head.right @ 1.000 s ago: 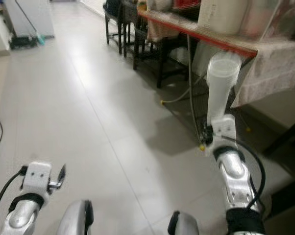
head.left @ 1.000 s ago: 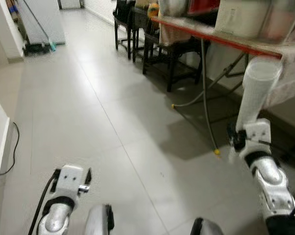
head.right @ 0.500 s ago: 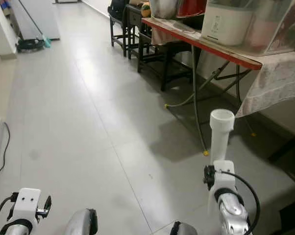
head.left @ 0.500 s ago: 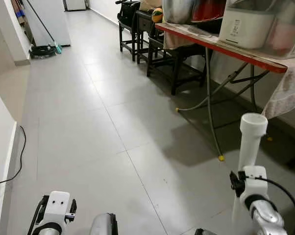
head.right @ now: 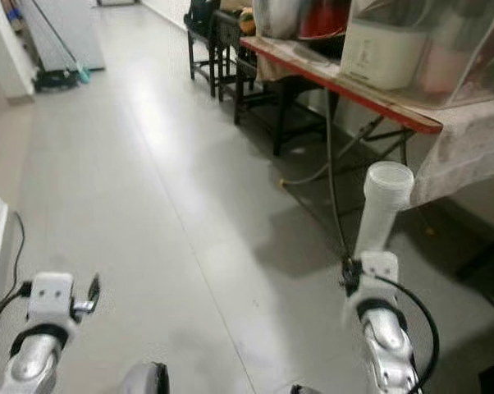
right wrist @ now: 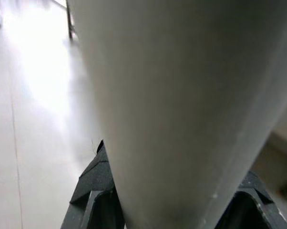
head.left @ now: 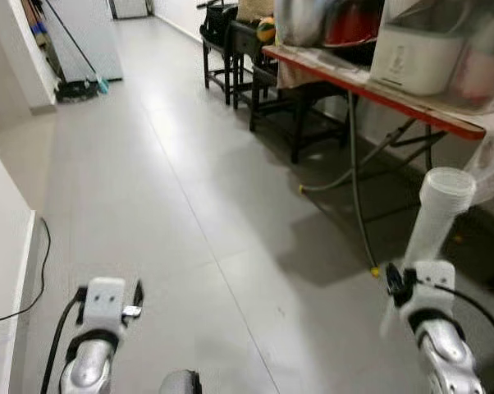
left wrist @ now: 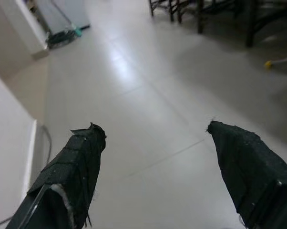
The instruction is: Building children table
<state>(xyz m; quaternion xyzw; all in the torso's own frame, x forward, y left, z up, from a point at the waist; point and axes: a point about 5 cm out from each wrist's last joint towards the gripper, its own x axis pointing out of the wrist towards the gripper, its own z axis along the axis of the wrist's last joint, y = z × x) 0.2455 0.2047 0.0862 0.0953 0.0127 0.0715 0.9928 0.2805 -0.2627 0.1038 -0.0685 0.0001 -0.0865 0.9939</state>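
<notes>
Tube [head.right: 381, 205] tilted since — red table [head.right: 345, 90] beside

Right wrist view: white tube [right wrist: 181, 95] dominates the frame, seen along its length, smooth and pale grey-white, widening toward the far end. The right gripper [right wrist: 177, 210] has one black finger [right wrist: 93, 191] on each side of the tube partway along its length, pressed against its wall. Beyond the tube: pale tiled floor [right wrist: 34, 95], brightly lit, with a dark furniture leg [right wrist: 68, 21] standing on it.
</notes>
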